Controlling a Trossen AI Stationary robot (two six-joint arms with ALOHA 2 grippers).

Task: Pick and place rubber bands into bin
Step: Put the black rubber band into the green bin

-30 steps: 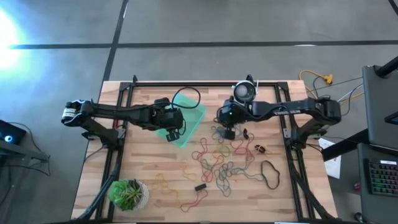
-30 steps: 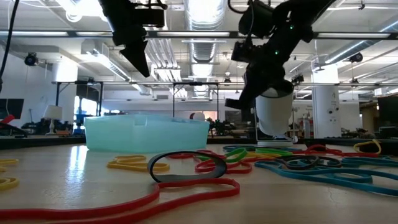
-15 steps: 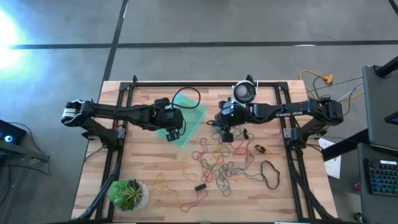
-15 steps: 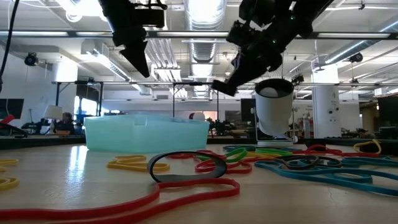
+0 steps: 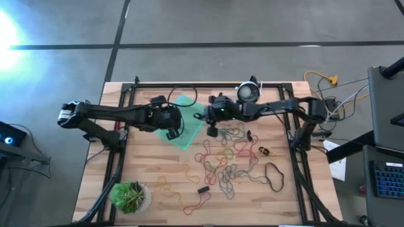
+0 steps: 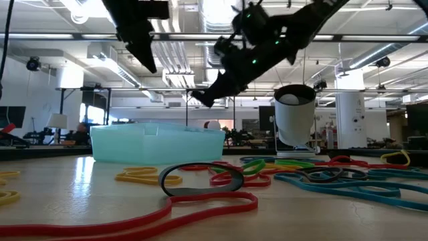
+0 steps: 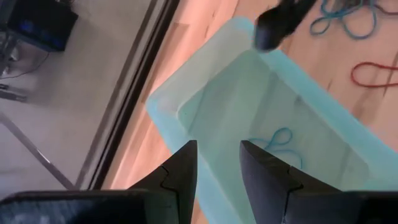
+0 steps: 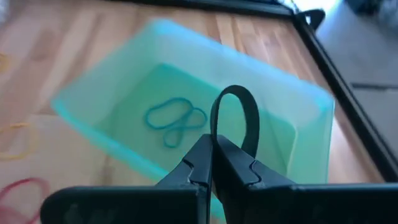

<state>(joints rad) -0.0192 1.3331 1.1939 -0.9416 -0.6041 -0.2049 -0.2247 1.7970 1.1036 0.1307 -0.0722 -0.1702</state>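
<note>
The table (image 5: 145, 170) carries a loose tangle of bands (image 5: 227, 165) across its middle and right, with the teal bin (image 5: 192, 129) to the left of them, far side. One blue band (image 8: 174, 121) already lies inside the bin. Both arms crowd this bin: the left gripper (image 5: 173, 132) hangs over its left part, fingers (image 7: 180, 171) apart and holding nothing, while the right gripper (image 8: 213, 163) sits pinched together on a black band (image 8: 239, 118) just above the bin's right edge. The biggest risk is probably the two grippers knocking together (they are near each other already). A smaller one: the floppy loop could catch on a finger at release, or drape over the low wall and slide outside.
</note>
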